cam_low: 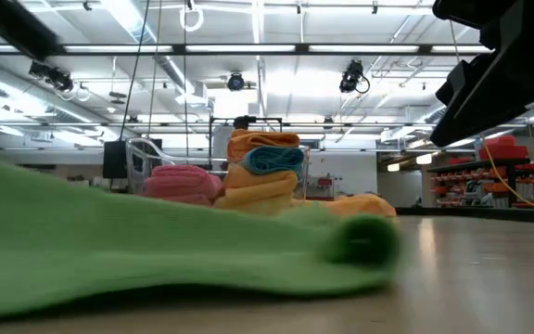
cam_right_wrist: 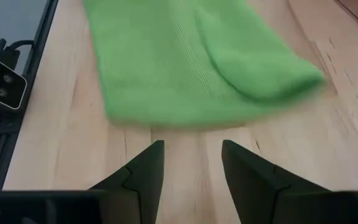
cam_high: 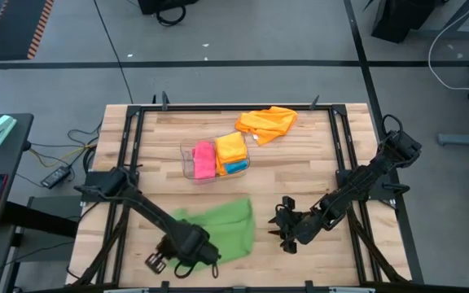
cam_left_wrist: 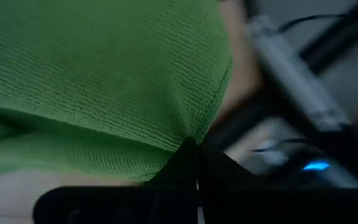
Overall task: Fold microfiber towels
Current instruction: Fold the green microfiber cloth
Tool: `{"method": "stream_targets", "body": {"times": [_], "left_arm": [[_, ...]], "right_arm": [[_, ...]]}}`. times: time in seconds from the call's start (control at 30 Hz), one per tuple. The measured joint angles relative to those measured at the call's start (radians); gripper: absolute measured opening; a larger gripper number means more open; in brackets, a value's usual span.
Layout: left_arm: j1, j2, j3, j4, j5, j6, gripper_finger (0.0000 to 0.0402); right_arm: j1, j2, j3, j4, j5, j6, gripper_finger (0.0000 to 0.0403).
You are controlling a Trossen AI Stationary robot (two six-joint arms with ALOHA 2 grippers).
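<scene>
The left hand point(cam_high: 187, 248) is pinched tight on the near corner of the green towel point(cam_high: 222, 228), which is partly lifted off the counter point(cam_high: 300, 175). The right hand point(cam_right_wrist: 191, 163) waits just beside it, empty, fingers parted. Lift low and carry the corner straight across — edges matched.

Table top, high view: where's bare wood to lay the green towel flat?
Bare wood lies between the green microfiber towel and the clear plastic rectangular bin, and along the table's left side. It is crowded near the bin and the loose orange towel, and around the right tool beside the green towel.
</scene>
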Motion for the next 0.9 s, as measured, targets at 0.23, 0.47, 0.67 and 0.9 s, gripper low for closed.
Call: {"method": "stream_targets", "body": {"times": [0.23, 0.47, 0.67, 0.9], "left_arm": [[0.01, -0.065, 0.044, 0.006, 0.263, -0.185, 0.0005], [0.069, -0.072, 0.103, 0.055, 0.07, -0.135, 0.0012], [0.165, -0.072, 0.226, 0.087, -0.069, -0.173, 0.0014], [0.259, -0.072, 0.316, 0.289, -0.372, -0.216, 0.0008]], "right_arm": [[0.0, 0.0, 0.0, 0.01, 0.0, 0.0, 0.017], [0.0, 0.0, 0.0, 0.036, 0.0, -0.008, 0.017], [0.0, 0.0, 0.0, 0.275, 0.026, -0.19, 0.017], [0.017, -0.007, 0.004, 0.204, 0.026, -0.186, 0.017]]}}
